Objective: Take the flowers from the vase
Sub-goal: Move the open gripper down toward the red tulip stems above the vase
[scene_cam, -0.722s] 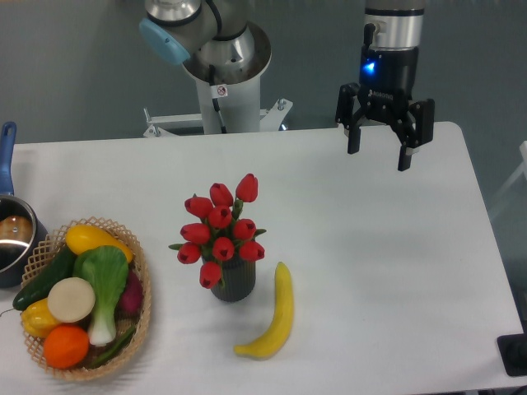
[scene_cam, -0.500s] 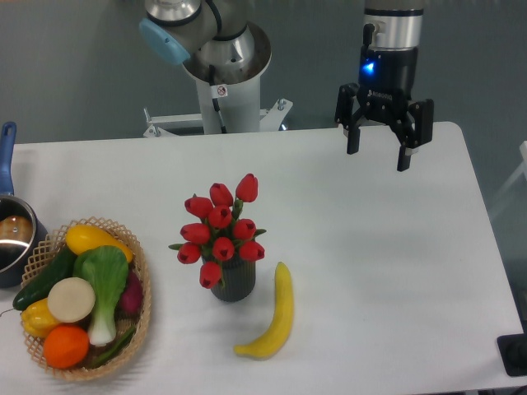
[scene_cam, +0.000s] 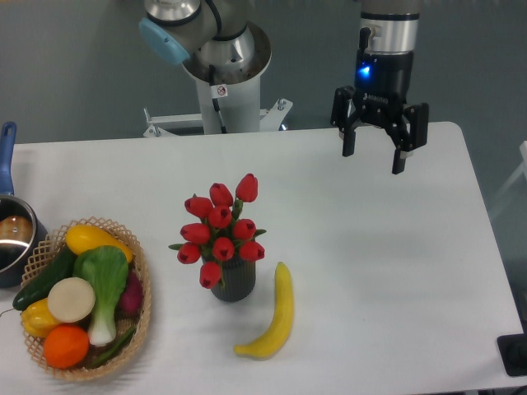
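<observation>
jaws wide open, empty; gripper [scene_cam: 373, 156] edged slightly left vs earlier, far-right, well apart from flowers [scene_cam: 221, 226] in vase [scene_cam: 233, 281]; approach just starting.

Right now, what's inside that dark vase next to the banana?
The vase holds a bunch of red tulips with green leaves, spreading wider than its rim. The lower stems and the vase's interior are hidden by the blooms and wall.

banana [scene_cam: 272, 317] beside vase [scene_cam: 233, 280], flowers [scene_cam: 221, 226] unobstructed above
</observation>
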